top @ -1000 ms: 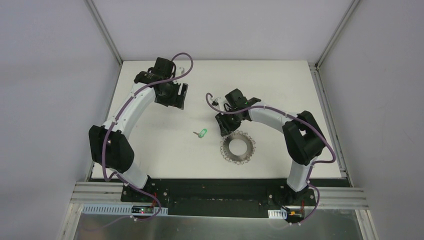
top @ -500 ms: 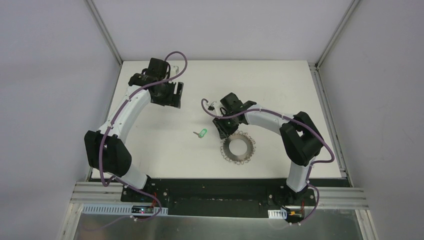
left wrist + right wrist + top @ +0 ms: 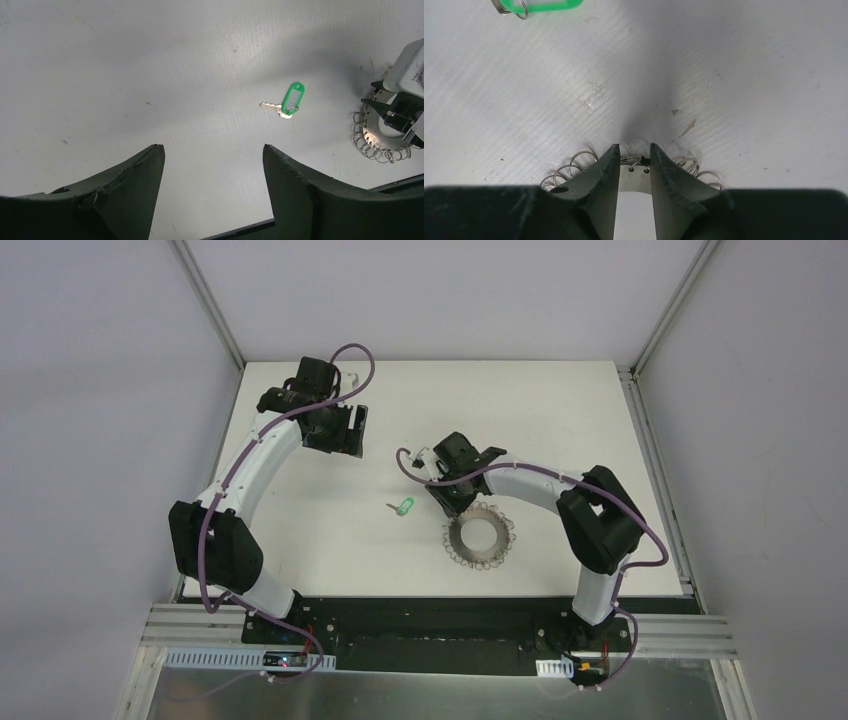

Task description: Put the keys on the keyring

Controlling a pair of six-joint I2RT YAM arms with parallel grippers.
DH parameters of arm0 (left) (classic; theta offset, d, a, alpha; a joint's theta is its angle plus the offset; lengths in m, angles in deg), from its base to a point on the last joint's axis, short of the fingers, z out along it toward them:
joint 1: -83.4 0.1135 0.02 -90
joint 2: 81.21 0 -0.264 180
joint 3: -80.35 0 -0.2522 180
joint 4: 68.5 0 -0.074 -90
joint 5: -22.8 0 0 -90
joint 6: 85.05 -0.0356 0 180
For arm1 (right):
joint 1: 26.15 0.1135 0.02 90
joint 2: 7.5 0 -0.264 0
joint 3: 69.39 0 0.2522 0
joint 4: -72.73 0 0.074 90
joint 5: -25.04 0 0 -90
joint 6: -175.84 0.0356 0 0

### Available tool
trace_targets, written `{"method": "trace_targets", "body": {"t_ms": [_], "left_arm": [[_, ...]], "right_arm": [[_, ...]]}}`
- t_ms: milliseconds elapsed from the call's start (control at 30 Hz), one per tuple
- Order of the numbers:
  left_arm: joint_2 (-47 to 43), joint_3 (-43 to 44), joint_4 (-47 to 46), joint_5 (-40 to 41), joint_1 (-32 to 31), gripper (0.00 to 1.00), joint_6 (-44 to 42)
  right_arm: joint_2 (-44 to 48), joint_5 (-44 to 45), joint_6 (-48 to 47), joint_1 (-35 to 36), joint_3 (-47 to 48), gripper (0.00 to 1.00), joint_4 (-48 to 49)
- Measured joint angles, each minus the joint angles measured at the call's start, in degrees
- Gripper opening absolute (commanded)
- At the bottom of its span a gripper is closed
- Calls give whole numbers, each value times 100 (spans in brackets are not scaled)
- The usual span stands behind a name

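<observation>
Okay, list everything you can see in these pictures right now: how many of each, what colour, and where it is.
table: one, white, under everything.
key: one, silver with a green head, lying on the table left of the keyring in the top view, not touching it.
keyring: one, grey metal with wire loops round its edge, flat on the table.
left arm and right arm: two, white and black, bases at the near edge.
left gripper: one, black, open, over bare table at the far left.
right gripper: one, black, jaws narrowly apart at the keyring's far edge.
</observation>
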Motion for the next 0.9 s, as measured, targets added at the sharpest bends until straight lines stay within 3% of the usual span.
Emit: {"method": "trace_targets", "body": {"t_ms": [367,600,900], "left_arm": [[0,0,2,-7,0,75,0],[0,0,7,-4,0,74,0],[0,0,13,-4,46,75,0]], "right_arm": [[654,-343,-385,0,-221,51,-125],[879,-503,-592,302,-450,50,-131],[741,-396,-844,551,-522,40,-131]]}}
